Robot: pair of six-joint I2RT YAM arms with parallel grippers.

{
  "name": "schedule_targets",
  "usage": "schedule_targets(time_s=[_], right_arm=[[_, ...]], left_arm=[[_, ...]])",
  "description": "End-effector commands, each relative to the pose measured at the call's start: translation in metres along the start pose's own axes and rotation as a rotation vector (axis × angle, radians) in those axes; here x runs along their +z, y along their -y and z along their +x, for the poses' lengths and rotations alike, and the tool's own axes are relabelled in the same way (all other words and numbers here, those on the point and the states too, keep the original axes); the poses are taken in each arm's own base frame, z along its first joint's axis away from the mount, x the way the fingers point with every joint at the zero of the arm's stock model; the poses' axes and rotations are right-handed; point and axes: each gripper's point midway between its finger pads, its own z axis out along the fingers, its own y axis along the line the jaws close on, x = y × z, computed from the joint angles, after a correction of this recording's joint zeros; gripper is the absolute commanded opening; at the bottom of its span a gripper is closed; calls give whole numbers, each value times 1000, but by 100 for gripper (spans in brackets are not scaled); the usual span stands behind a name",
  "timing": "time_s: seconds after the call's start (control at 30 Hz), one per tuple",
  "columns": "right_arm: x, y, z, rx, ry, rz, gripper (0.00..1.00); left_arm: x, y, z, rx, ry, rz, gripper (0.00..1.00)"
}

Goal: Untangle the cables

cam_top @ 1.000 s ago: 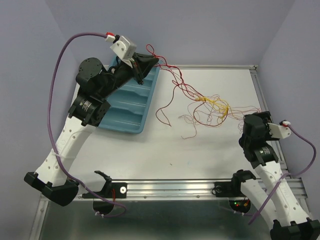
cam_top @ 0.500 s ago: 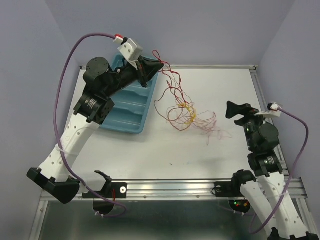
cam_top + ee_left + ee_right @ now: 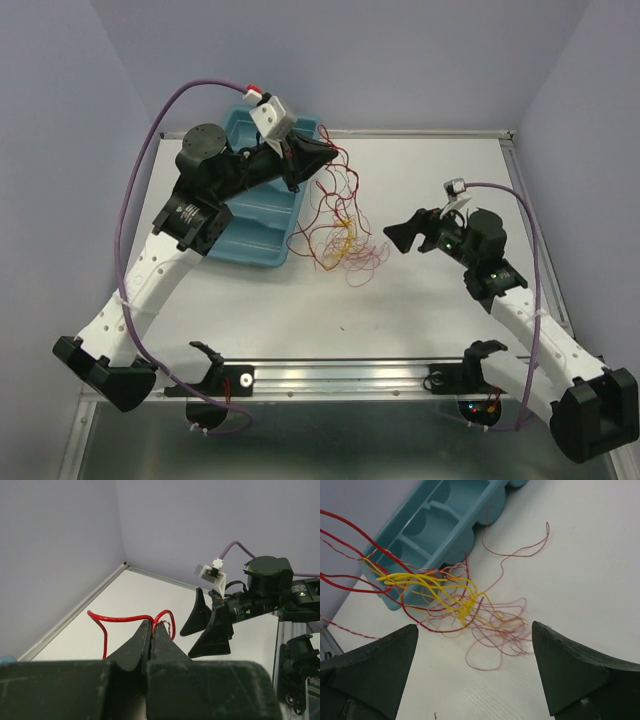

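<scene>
The left gripper (image 3: 325, 157), above the blue tray's (image 3: 252, 216) far corner, has its jaws pinched on red strands. The cables (image 3: 340, 238) dangle to the table (image 3: 430, 320) beside the tray. The right gripper (image 3: 402, 231) faces the tray, jaws wide and empty.

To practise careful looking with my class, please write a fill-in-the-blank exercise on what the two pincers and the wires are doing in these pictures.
1. The left pincer is shut on a ___ strand of the cables.
2. The right pincer faces the tangle with its jaws ___, holding nothing.
3. The strands bunched at the middle of the tangle are ___.

Missing words: red; open; yellow.
</scene>
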Motion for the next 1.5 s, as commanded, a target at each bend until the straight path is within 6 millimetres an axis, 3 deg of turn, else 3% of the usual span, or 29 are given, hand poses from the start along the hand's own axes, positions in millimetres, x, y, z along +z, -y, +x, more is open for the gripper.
schedule_targets(time_s=[0.0,0.23,0.27,0.33,0.37,0.4,0.43,0.47,0.5,0.67,0.77,0.8,0.9,1.0,1.07,1.2,1.33,1.37,1.4,1.47], right_arm=[[15,-36,-9,-97,58,-112,100],[50,-45,20,-119,19,-146,96],[61,-50,41,-138,-44,-158,96],[74,-58,58,-176,-98,-150,95],[84,-56,60,-194,-109,-103,93],[91,-64,71,-209,-138,-101,72],[100,-51,88,-185,-188,-48,58],[105,-38,86,-172,-175,32,34],[106,-30,87,-151,-170,76,30],[82,27,60,-76,-34,375,29],[57,87,52,87,9,585,20],[43,120,43,148,42,680,18],[5,175,39,323,149,984,20],[-40,213,43,412,200,1246,18],[-51,221,53,466,180,1267,18],[-71,229,45,505,263,1311,17],[-87,221,24,501,364,1301,22],[-88,218,19,495,373,1290,50],[-89,215,14,473,370,1277,56],[-96,205,-3,463,422,1241,78]], left_arm=[[-14,22,-38,66,108,63,0],[-17,36,-38,43,106,122,0],[-19,37,-40,44,110,126,0],[-21,39,-40,45,112,130,0],[-22,40,-42,46,116,128,0],[-24,41,-44,51,124,128,0],[-25,40,-43,48,124,119,0],[-28,40,-46,51,133,111,0],[-30,39,-48,52,142,98,0],[-47,22,-63,69,222,-60,0],[-62,19,-76,82,274,-125,0],[-67,19,-80,85,290,-138,0],[-81,20,-90,96,336,-172,0],[-105,22,-105,125,418,-228,0],[-127,24,-120,150,489,-283,0],[-162,33,-150,216,586,-350,0],[-172,50,-168,255,627,-299,0],[-164,50,-166,254,610,-277,0],[-158,51,-164,250,594,-252,0],[-143,52,-156,235,557,-202,0]])
